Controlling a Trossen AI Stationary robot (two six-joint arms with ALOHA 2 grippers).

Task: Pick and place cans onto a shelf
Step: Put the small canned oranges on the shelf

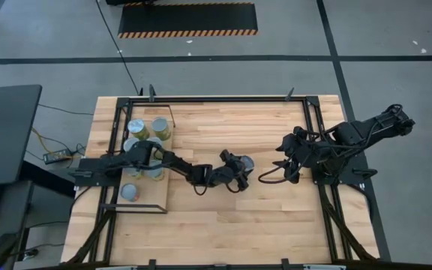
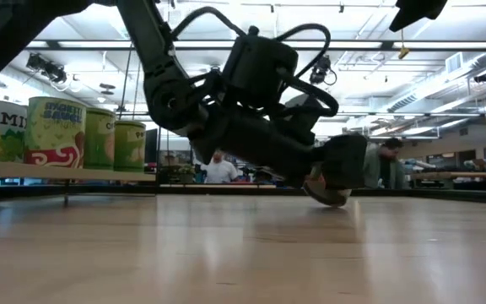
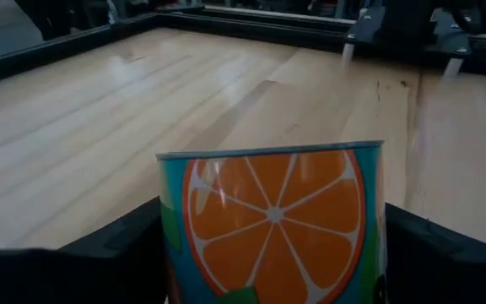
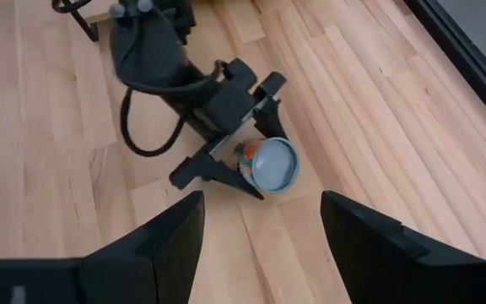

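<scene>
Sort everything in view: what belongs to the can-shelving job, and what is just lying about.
Job:
- orange-label can between the left end effector's fingers
- cans already on the shelf
- right end effector, waiting open nearby

Lying about:
- black device on the floor
- people in the background

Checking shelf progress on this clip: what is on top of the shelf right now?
The shelf holds several cans with silver tops, spread along most of its length. The left arm crosses above them, so the exact count is hidden.
</scene>
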